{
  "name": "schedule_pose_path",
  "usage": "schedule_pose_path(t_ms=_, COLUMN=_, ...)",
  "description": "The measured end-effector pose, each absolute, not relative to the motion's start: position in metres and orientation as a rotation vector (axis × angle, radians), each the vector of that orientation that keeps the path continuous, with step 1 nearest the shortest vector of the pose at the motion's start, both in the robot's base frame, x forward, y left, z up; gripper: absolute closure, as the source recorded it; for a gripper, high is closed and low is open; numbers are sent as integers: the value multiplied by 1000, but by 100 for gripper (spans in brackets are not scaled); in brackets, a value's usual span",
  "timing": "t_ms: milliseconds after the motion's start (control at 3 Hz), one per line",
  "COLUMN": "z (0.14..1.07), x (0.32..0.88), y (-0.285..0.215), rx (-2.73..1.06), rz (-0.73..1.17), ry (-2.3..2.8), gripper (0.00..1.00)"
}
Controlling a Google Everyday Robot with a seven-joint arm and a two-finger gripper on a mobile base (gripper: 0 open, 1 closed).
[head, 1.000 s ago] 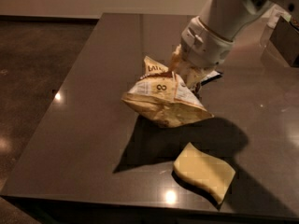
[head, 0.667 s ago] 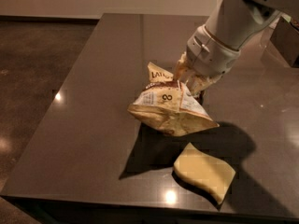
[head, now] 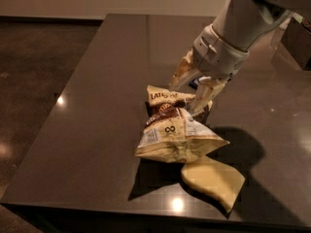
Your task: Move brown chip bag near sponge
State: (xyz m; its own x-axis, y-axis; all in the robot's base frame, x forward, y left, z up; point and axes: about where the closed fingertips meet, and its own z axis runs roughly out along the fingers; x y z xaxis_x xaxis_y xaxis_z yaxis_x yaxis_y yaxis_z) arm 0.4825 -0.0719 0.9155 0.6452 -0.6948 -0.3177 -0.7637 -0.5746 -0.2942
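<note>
The brown chip bag [head: 172, 132] is still dropping, just above the bench [head: 97, 106], with the white label facing up, and its lower edge is right by the sponge [head: 214, 178]. From this angle the bag's bottom corner looks to overlap the sponge's upper edge, though I can't say whether it touches the sponge.

Up at the bag's top end is the gripper [head: 185, 97], low over the bench on the far side. Its two fingers are spread wide, with daylight between them and nothing clamped. The nearer finger [head: 201, 101] sits by the bag's upper right corner, and I can't tell whether it touches the foil. The other finger [head: 180, 74] angles away, clear of the bag.

As for the step in hand, the carrying looks finished. The bag is coming down by the sponge, so the goal appears nearly met. This reads as the let-go, with the bag's landing and the pull-away left.

The next move calls for a clean exit: lift up and back toward the far side of the bench, keeping the fingers spread. The risk is that nearer finger. If it snags the crinkled corner, the light bag could tip or slide away from the sponge. The bag is still falling, but a gentle rise should leave it where it lands.
</note>
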Motion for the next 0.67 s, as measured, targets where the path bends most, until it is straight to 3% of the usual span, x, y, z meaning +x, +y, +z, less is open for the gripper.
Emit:
schedule_pose_path(t_ms=333, z=916, x=483, y=-71, rx=-2459, rz=227, ry=1148, gripper=0)
schedule_pose_path(t_ms=667, z=916, x=483, y=-71, rx=-2459, rz=227, ry=1148, gripper=0)
